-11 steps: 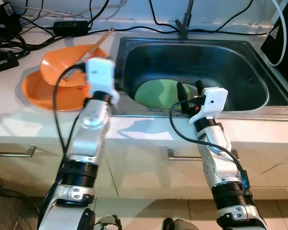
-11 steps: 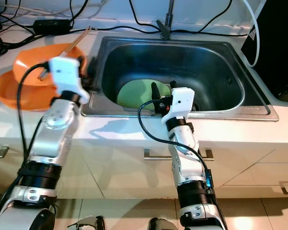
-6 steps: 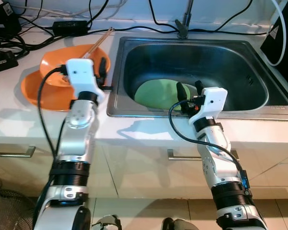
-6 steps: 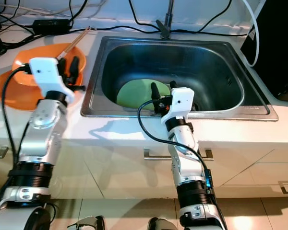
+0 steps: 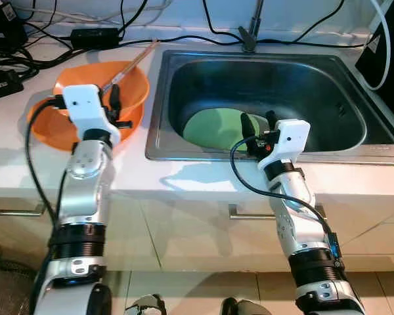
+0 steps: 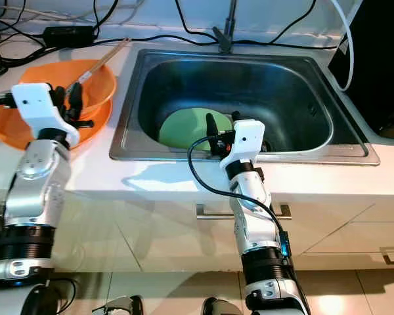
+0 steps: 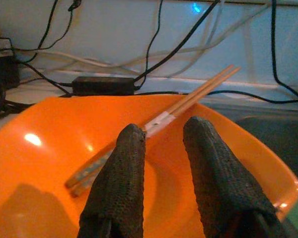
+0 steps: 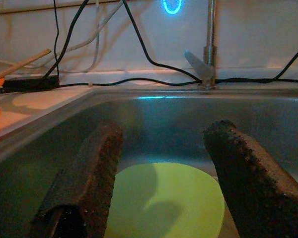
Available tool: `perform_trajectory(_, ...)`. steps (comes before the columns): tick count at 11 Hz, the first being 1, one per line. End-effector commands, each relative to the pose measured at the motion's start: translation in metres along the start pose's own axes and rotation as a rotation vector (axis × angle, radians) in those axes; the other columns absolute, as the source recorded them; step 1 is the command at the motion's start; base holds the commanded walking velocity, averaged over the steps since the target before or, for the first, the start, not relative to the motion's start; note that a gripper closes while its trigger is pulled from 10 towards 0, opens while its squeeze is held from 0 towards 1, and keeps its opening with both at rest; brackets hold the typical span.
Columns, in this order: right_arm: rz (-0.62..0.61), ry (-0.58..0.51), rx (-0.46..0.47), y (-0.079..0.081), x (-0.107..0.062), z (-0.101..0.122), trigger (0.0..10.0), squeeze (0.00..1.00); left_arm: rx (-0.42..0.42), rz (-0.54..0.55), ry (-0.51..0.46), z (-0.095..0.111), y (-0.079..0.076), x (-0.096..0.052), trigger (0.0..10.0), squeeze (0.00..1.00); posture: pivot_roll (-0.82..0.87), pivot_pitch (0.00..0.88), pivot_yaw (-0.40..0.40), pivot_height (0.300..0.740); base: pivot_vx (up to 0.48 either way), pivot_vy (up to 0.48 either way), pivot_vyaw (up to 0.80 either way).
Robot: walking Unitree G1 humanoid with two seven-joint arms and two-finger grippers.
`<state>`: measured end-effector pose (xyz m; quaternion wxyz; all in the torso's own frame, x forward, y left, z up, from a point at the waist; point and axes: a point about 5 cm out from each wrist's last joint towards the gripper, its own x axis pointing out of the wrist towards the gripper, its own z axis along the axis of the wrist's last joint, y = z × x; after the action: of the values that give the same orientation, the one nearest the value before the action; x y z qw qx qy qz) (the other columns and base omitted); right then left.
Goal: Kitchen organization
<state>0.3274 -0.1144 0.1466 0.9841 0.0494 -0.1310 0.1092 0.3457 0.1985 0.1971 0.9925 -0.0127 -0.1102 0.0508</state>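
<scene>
Left tool (image 7: 164, 144) parted over orange bowl (image 7: 49, 148), chopsticks (image 7: 188, 101).

Chopsticks (image 7: 188, 98) slant across the orange bowl (image 5: 132, 92), barring its 12 o'clock side. The sink basin (image 5: 315, 98) lies open beyond the green plate (image 5: 213, 128), toward 2 o'clock.
</scene>
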Motion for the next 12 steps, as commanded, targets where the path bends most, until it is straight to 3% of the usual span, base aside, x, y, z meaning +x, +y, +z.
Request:
perform_trajectory(1,0.005,0.061,0.012,0.002,-0.004,-0.012,10.0,0.00,0.000,0.032,0.005,0.001,0.008,-0.001,10.0,0.00,0.10,0.104,-0.013,0.740,0.000,0.000,0.00)
perform_trajectory(8,0.001,0.068,0.015,0.002,-0.004,-0.013,10.0,0.00,0.109,0.129,0.041,0.010,0.056,0.000,10.0,0.00,0.10,0.101,-0.010,0.740,0.000,0.000,0.00)
perform_trajectory(9,0.000,0.067,0.015,0.001,-0.004,-0.013,10.0,0.00,0.101,0.109,0.013,0.015,0.053,0.001,10.0,0.00,0.10,0.101,-0.011,0.740,0.000,0.000,0.00)
perform_trajectory(10,0.001,0.068,0.015,0.002,-0.004,-0.013,10.0,0.00,0.031,-0.040,-0.073,0.030,0.023,0.001,10.0,0.00,0.10,0.103,-0.011,0.740,0.000,0.000,0.00)
perform_trajectory(11,0.000,0.068,0.016,0.002,-0.004,-0.014,10.0,0.00,-0.008,-0.081,-0.073,0.028,0.024,0.003,10.0,0.00,0.10,0.103,-0.011,0.740,0.000,0.000,0.00)
perform_trajectory(12,0.000,0.068,0.016,0.002,-0.004,-0.014,10.0,0.00,-0.029,-0.121,-0.072,0.028,0.014,0.002,10.0,0.00,0.10,0.103,-0.010,0.740,0.000,0.000,0.00)
